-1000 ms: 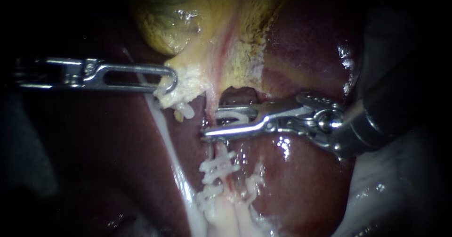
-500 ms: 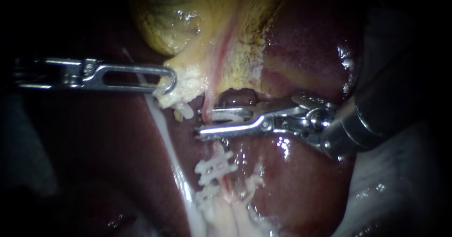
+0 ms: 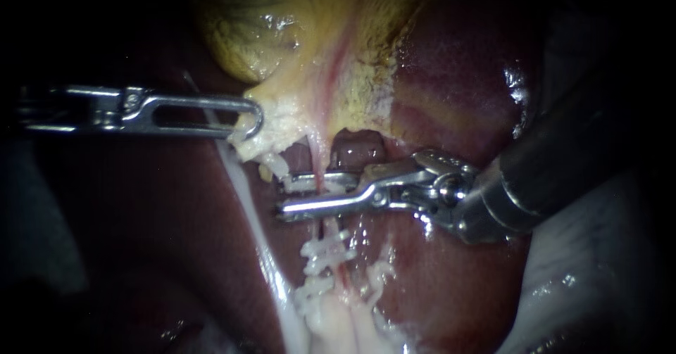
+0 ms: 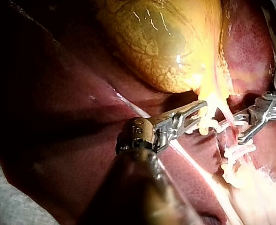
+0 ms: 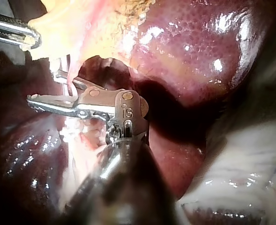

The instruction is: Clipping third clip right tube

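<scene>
Steel meets wet tissue: the left instrument [image 3: 246, 123], its hand a pair of slotted, loop-shaped jaws, is clamped on the lumpy white tissue [image 3: 282, 125] at the neck of the yellow, veined gallbladder [image 3: 282, 37]. The right instrument [image 3: 285, 197] reaches across the glossy maroon liver [image 3: 458, 65]. Its slim hand stands apart, with the thin pink tube [image 3: 316, 158] running between the two jaws, just below the gallbladder's neck. Ribbed white clips [image 3: 325, 248] sit on the same tube, just beyond the lower jaw.
</scene>
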`<action>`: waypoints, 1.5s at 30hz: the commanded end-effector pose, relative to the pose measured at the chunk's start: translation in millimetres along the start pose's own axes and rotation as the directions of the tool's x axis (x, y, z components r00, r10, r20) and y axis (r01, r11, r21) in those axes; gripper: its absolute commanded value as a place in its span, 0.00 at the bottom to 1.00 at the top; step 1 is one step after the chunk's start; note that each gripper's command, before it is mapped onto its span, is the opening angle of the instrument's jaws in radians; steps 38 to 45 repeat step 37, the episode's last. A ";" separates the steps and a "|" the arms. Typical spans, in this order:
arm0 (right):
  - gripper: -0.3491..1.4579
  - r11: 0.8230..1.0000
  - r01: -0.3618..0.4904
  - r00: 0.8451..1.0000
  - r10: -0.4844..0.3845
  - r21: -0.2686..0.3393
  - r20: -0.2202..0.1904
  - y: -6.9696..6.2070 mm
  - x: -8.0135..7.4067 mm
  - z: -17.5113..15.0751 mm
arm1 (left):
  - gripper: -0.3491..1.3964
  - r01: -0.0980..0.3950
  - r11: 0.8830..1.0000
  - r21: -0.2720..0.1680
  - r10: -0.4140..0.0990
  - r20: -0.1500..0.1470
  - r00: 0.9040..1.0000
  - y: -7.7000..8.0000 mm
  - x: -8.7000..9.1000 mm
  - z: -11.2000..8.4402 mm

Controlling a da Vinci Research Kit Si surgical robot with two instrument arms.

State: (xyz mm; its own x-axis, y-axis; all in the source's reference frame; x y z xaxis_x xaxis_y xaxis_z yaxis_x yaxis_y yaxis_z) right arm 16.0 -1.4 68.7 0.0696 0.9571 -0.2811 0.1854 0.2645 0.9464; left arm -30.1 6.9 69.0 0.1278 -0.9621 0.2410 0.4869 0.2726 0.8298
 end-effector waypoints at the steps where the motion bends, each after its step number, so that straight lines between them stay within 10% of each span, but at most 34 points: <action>1: 0.47 1.000 -0.002 1.000 0.002 -0.002 -0.001 -0.1 0.3 -0.3 | 0.00 0.000 1.000 0.000 0.000 0.000 1.000 0.0 0.0 0.0; 15: 0.41 1.000 -0.009 1.000 0.009 -0.027 -0.025 -0.4 1.6 -1.4 | 0.00 0.000 1.000 0.000 0.000 0.001 1.000 0.1 -0.1 0.0; 19: 0.01 0.997 -0.040 0.999 0.038 -0.069 -0.022 -0.8 1.6 -2.3 | 0.00 0.000 1.000 0.000 0.000 0.001 1.000 0.1 -0.1 0.0; 45: 0.00 0.994 -0.040 0.999 0.041 -0.099 0.003 -0.7 1.8 -3.1 | 0.00 0.000 1.000 -0.001 0.000 0.001 1.000 0.1 -0.1 0.0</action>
